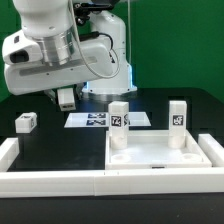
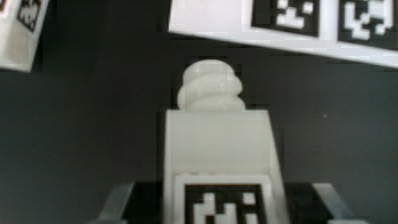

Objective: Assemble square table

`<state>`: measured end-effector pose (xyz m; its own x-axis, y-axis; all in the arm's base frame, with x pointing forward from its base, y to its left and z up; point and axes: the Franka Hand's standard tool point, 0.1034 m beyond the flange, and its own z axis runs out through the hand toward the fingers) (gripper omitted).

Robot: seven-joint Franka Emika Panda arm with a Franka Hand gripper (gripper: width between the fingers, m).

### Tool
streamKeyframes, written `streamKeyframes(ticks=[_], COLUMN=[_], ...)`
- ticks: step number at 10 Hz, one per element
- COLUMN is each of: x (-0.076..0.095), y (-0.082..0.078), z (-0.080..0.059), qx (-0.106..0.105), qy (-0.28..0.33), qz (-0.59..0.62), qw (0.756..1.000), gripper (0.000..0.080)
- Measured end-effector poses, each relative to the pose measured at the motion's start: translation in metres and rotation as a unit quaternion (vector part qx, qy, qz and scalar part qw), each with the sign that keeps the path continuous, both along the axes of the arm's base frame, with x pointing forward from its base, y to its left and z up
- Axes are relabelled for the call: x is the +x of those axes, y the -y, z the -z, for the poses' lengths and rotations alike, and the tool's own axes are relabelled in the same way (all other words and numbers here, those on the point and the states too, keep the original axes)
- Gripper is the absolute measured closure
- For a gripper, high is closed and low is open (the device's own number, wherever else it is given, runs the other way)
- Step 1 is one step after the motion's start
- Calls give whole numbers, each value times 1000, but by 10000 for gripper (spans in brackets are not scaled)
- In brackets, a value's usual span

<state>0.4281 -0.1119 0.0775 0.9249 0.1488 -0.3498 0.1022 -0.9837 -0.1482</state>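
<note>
The square table's white tray-like tabletop (image 1: 160, 152) lies at the exterior view's right, and two tagged legs (image 1: 119, 125) (image 1: 177, 115) stand upright on its far side. My gripper (image 1: 66, 98) hangs left of it above the black table. It is shut on another white leg (image 2: 215, 140), gripped at its tagged end between the two fingers (image 2: 134, 200). The leg's rounded threaded tip (image 2: 214, 85) points away from the jaws. A further loose leg block (image 1: 25, 122) lies at the exterior view's far left.
The marker board (image 1: 93, 120) lies flat behind the tabletop, just beyond the held leg's tip (image 2: 294, 20). A long white border rail (image 1: 50, 182) runs along the front edge and up the left side.
</note>
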Motion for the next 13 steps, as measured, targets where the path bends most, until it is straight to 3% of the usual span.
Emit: streamKeyframes(ticks=[3,4,6,8,12,13], x=[1,3,27,39,29,28], y=[4,4,13,18,49,44], z=[13,11,-4,-17,-14,-10], qx=[-15,-14,-18,-29,-80,-80], qy=[110,126,174,212,295,294], qz=[14,13,4,0,-14,-6], qw=[994,992,985,977,952,953], gripper=[514,514,512,512,512,512])
